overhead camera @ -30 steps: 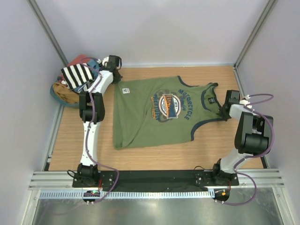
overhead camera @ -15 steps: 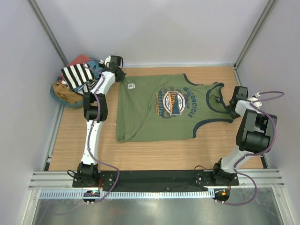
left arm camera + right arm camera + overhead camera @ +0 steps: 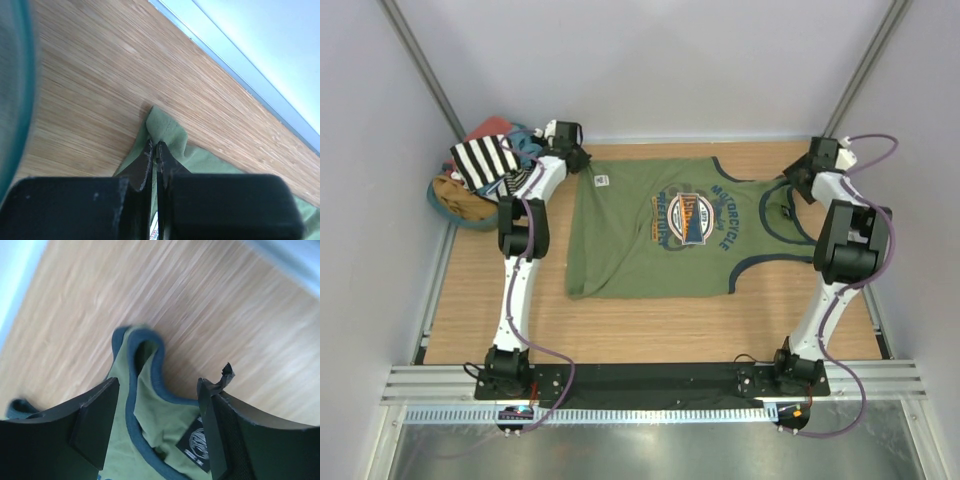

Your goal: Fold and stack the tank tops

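Note:
The olive green tank top lies spread flat on the wooden table, printed patch up, its neck toward the right. My left gripper is shut on the top's far-left hem corner, with the cloth bunched between the closed fingertips. Over the far shoulder strap hangs my right gripper, open; in the right wrist view the blue-trimmed strap and a black neck label lie between the spread fingers, untouched. The black-and-white striped tank top rests on a pile at the back left.
The pile sits in a teal-rimmed basket in the back-left corner, with a salmon-red garment and a light blue one. Grey walls close the table at the back and on both sides. The basket's rim is near my left gripper.
My right gripper has opened, let go of the strap and swung toward the far wall. The green top was drawn a little right and back. The left gripper stays shut on the hem corner.

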Controlling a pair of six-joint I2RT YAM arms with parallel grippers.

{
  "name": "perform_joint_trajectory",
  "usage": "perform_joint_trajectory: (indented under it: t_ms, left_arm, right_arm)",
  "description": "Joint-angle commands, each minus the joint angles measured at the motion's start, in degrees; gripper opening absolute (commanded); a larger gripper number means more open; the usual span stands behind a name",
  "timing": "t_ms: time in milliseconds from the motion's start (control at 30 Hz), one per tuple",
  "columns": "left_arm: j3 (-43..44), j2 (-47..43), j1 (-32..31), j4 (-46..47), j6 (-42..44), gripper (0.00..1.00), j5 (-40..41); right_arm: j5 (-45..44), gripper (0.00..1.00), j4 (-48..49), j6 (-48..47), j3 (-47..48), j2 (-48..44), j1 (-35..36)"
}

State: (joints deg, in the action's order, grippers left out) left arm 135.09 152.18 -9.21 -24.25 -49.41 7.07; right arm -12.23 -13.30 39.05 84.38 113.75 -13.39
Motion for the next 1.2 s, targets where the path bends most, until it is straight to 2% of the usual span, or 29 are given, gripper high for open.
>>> perform_joint_trajectory:
  t_ms: [0,233,367,400,433,500,533,600,633,733,900,933,967,1000,1033,1067,1133,1167]
  left_arm:
    - [-0.70,-0.92,0.25,3.59,-0.69,0.00,-0.83]
    - [-1.32,-1.09,0.33,5.26,-1.39,0.00,-0.92]
    - [-1.41,-1.09,0.25,6.32,-2.01,0.00,-1.27]
    - [-1.49,-1.18,0.33,6.41,-2.10,0.00,-1.27]
    - [-1.58,-1.27,0.25,6.58,-2.10,0.00,-1.36]
    - [-1.84,-1.36,0.25,6.93,-2.10,0.00,-1.10]
    - [-1.93,-1.36,0.25,7.11,-2.10,0.00,-1.01]
    - [-1.85,-1.18,0.25,7.55,-2.18,0.00,-1.01]
    - [-1.76,-0.92,0.25,7.55,-2.27,0.00,-0.66]
    - [-1.76,-0.22,0.25,8.95,-2.71,0.00,-0.22]
    - [-1.15,1.89,0.60,13.61,-4.56,0.00,-1.00]
    - [-0.18,2.33,0.60,13.70,-4.47,0.01,-1.18]
    - [0.96,2.85,0.77,13.70,-3.77,0.15,-2.31]
    - [3.14,3.56,0.78,13.70,-2.98,0.29,-3.46]
    - [3.60,3.48,0.78,13.79,-2.37,0.44,-4.42]
    - [3.60,2.78,0.78,13.88,-1.66,0.68,-5.22]
    - [0.72,-0.80,0.77,13.97,-1.22,0.78,-5.40]
    - [-2.60,-2.31,0.60,15.01,-0.35,0.87,-6.10]
  right_arm:
    - [2.82,0.72,-0.68,-2.14,4.20,4.19,2.40]
    - [0.37,0.72,-4.54,-2.92,15.28,13.94,2.84]
    - [-1.91,0.68,-5.94,-4.33,21.50,17.99,2.84]
    - [-2.44,0.65,-6.73,-4.68,23.01,18.95,2.84]
    - [-2.62,0.51,-7.52,-4.94,24.24,20.79,2.84]
    - [-2.36,0.32,-7.97,-5.74,27.23,22.38,2.84]
    - [-2.27,0.17,-8.06,-5.74,28.11,23.52,2.84]
    - [-2.62,0.11,-8.41,-5.39,30.05,24.58,2.84]
    - [-3.15,0.03,-8.41,-5.12,30.66,25.37,2.84]
    - [-3.51,0.01,-8.58,-4.07,33.74,26.86,1.88]
    - [3.96,0.01,-2.87,-1.35,36.90,29.94,-1.81]
    - [4.49,0.07,-2.96,-1.34,37.95,30.47,-2.17]
    - [5.71,0.18,-3.39,-1.34,40.23,31.08,-2.52]
    - [5.81,0.38,-4.36,-1.34,41.03,31.52,-2.69]
    - [5.99,0.70,-4.80,-1.17,41.39,31.35,-3.13]
    - [6.34,0.75,-5.15,-0.91,40.96,30.83,-3.22]
    - [6.69,0.80,-4.89,-0.90,39.21,27.76,-3.22]
    - [6.78,0.80,-4.98,-0.73,37.46,26.53,-3.14]
